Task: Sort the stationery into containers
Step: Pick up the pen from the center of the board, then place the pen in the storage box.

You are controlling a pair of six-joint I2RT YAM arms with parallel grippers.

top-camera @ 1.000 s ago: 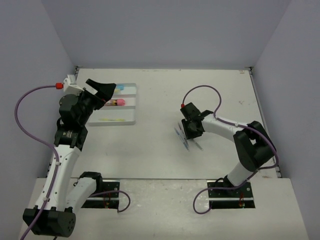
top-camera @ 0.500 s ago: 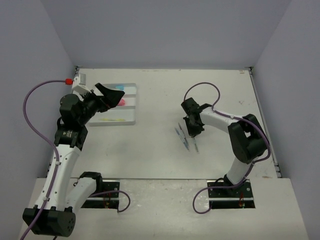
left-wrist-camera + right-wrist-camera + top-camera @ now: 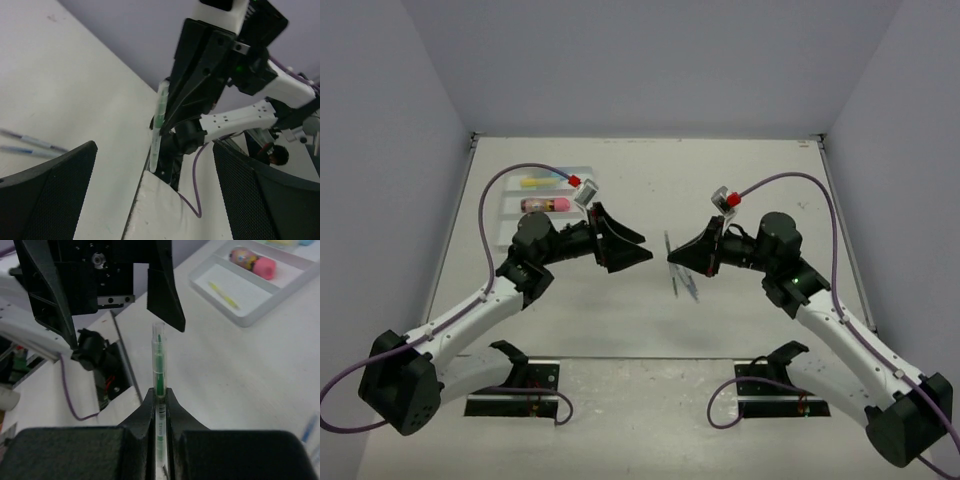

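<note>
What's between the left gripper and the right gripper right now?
Only the green pen, clamped in the right gripper, crosswise in front of the open left gripper. The right wrist view shows it clearest.

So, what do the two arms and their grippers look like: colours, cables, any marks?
Both arms: white links, black joints and bases. The left gripper and right gripper are black wedges, each with a white block behind. The left fingers have a mesh texture. A purple cable with a red plug runs to each wrist. A green light shows on the right arm.
</note>
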